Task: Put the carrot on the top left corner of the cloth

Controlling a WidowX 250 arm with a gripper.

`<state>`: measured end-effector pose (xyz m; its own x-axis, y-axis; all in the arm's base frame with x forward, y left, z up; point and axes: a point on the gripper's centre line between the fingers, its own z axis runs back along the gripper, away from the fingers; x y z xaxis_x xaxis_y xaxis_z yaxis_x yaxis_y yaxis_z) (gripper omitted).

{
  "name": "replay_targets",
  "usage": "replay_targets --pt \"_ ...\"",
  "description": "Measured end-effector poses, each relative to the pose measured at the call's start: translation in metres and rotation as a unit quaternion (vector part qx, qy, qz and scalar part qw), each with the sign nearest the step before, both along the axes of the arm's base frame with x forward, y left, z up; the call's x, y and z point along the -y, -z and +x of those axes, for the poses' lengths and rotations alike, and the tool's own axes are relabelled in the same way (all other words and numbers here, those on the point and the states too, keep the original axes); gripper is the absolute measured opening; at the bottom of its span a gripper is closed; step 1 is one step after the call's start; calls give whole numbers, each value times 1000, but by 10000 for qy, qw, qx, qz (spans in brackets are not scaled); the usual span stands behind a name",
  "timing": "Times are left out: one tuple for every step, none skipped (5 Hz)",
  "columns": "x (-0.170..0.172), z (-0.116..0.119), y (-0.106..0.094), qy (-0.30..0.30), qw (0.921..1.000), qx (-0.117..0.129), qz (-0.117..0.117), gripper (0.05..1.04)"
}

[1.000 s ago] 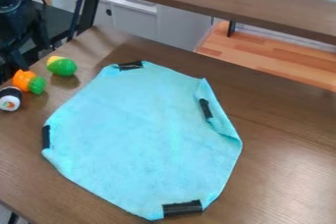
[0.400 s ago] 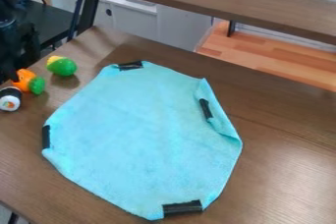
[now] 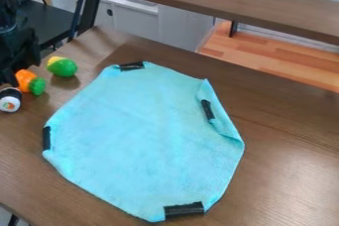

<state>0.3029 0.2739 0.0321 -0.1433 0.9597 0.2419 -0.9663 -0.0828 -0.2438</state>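
Tabletop holds carrot aslant, green end toward cloth.

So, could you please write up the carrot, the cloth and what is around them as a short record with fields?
carrot: orange with a green top, on the table, left of the cloth
cloth: light blue, spread out, right edge folded over
black strips on cloth: four, near its edges
other toys: green-and-yellow one above the carrot in view; black-and-white one below it
gripper: at the left edge, close by the carrot; contact unclear
task state: carrot not on the cloth
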Motion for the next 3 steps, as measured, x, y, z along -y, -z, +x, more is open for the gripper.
replay_targets --pt "-1 -2 13 -79 9999 -109 -2 1000" --pt "-2 0 16 -151 9998 -134 29 1000" --pt "0 4 18 -164 9997 -186 47 1000"
